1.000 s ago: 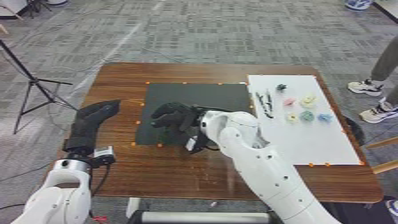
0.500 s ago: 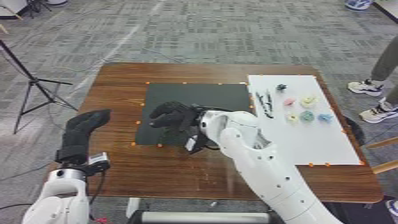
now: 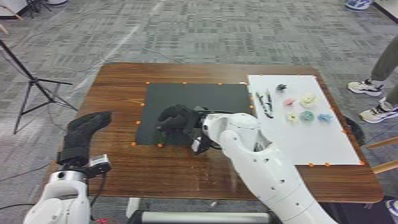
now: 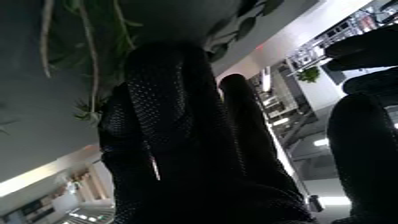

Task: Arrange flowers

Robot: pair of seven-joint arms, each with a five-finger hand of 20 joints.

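In the head view, my right hand (image 3: pixel 178 120) is low over the black mat (image 3: pixel 200 92), near its left front part. In the right wrist view, that right hand (image 4: pixel 187 120) has straight fingers beside thin stems with green leaves (image 4: pixel 92 50); contact cannot be told. My left hand (image 3: pixel 86 127) is at the table's left edge, fingers relaxed and empty. On the white sheet (image 3: pixel 311 145) lie a pink flower (image 3: pixel 290 101), yellow flowers (image 3: pixel 308 100), a teal flower (image 3: pixel 307 116), a blue flower (image 3: pixel 325 117), dark stems (image 3: pixel 265 103) and a small dark green piece (image 3: pixel 282 87).
Orange markers line the mat and sheet on the brown table (image 3: pixel 133 172). A black tripod (image 3: pixel 34 80) stands on the floor at the left, and part of a wooden chair (image 3: pixel 384 152) is at the right.
My right hand has shifted slightly right and tipped its fingers more toward the mat. My left hand has drawn back a little toward the robot and the left.
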